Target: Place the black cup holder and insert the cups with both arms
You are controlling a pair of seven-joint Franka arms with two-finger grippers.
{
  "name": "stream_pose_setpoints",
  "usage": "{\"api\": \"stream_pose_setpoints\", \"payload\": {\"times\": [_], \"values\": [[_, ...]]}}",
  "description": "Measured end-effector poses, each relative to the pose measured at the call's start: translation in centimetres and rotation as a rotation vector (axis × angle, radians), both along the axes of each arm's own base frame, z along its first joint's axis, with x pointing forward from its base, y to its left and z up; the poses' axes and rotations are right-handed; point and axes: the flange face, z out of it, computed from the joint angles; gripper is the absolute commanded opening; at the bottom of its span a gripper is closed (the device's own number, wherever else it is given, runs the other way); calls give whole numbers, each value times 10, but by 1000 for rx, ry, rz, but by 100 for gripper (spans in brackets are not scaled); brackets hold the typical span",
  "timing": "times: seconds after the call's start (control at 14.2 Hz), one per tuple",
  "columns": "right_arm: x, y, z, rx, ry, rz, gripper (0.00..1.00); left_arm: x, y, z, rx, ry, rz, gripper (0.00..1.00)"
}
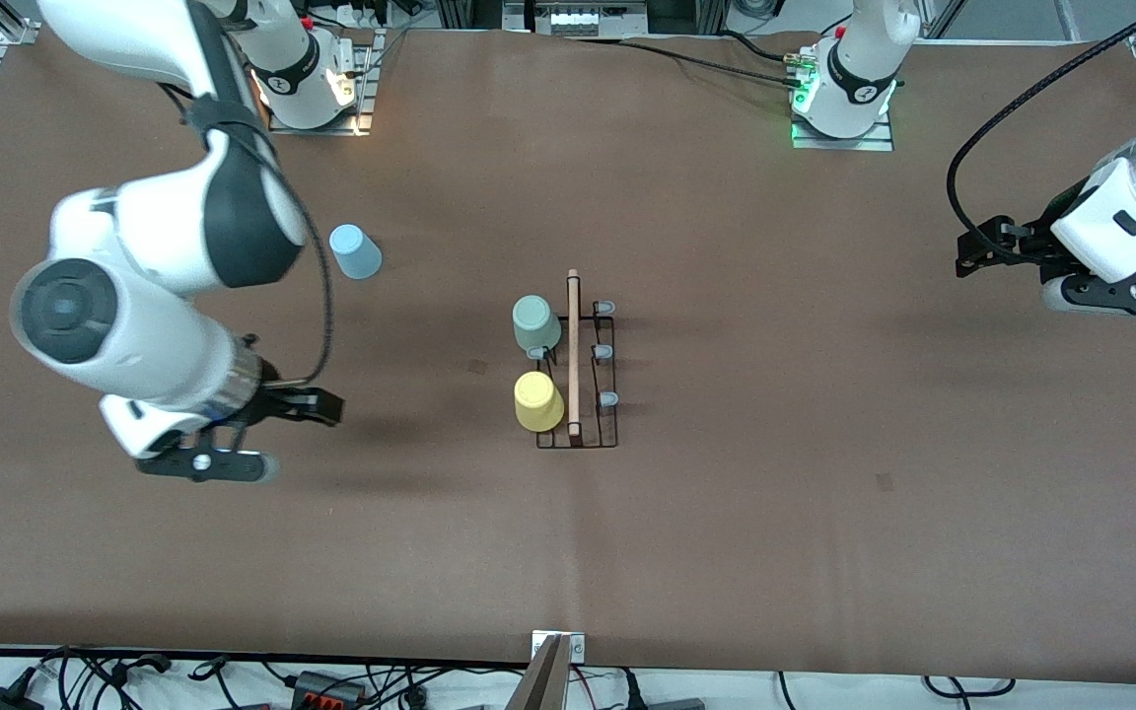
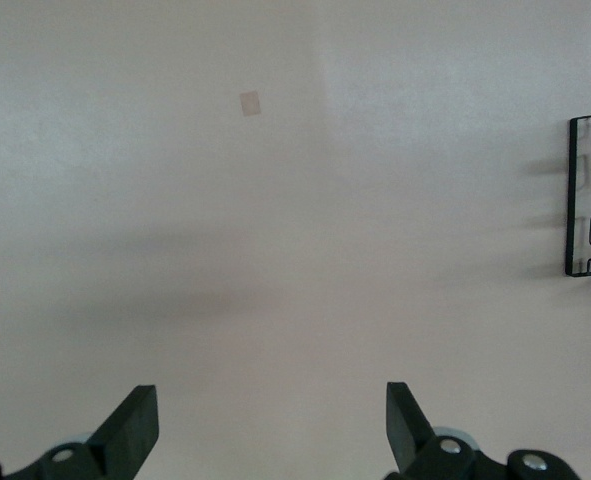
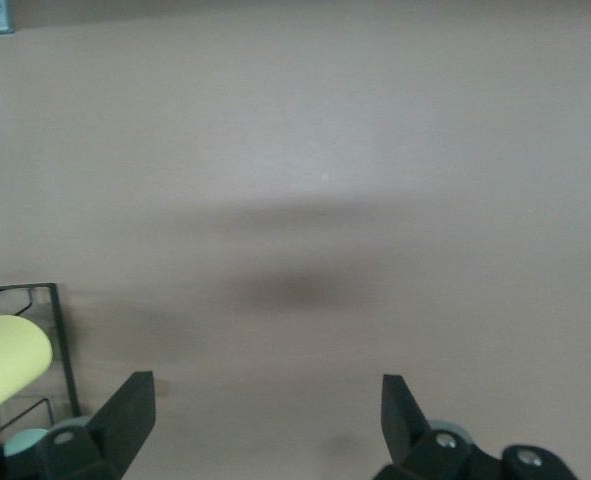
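The black cup holder (image 1: 578, 367) stands at mid-table, with its wooden rod handle (image 1: 573, 350) on top. The pale green cup (image 1: 535, 325) and the yellow cup (image 1: 537, 401) sit upside down on its pegs on the right arm's side. The light blue cup (image 1: 355, 251) stands upside down on the table, toward the right arm's end. My right gripper (image 1: 213, 463) is open and empty over bare table; its wrist view (image 3: 268, 410) shows the yellow cup (image 3: 10, 360) and the holder (image 3: 60, 340). My left gripper (image 1: 1120, 293) is open and empty (image 2: 272, 420) at its own end; the holder's edge (image 2: 573, 200) shows there.
Three grey-tipped pegs (image 1: 604, 351) on the left arm's side of the holder are bare. The arm bases (image 1: 844, 99) stand along the table's edge farthest from the front camera. A metal bracket (image 1: 558, 646) and cables lie at the nearest edge.
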Motion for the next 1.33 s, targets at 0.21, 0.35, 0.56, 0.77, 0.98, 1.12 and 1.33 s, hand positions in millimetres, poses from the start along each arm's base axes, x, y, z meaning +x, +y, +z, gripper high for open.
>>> {"api": "stream_pose_setpoints", "payload": {"times": [0.21, 0.35, 0.56, 0.77, 0.98, 1.12, 1.33], "values": [[3, -72, 19, 6, -3, -59, 100, 0, 0, 0, 0, 0, 0, 100], [-5, -123, 31, 17, -6, -90, 100, 0, 0, 0, 0, 0, 0, 100], [-37, -176, 63, 44, -32, -88, 100, 0, 0, 0, 0, 1, 0, 100], [-63, -206, 91, 50, -59, -30, 100, 0, 0, 0, 0, 3, 0, 100], [-70, -209, 102, 21, -73, 20, 100, -1, 0, 0, 0, 6, 0, 100], [-74, -210, 104, 5, -54, 38, 100, -1, 0, -1, 0, 6, 0, 100], [-84, -210, 102, -3, -29, 43, 100, -1, 0, -1, 0, 7, 0, 100]]}}
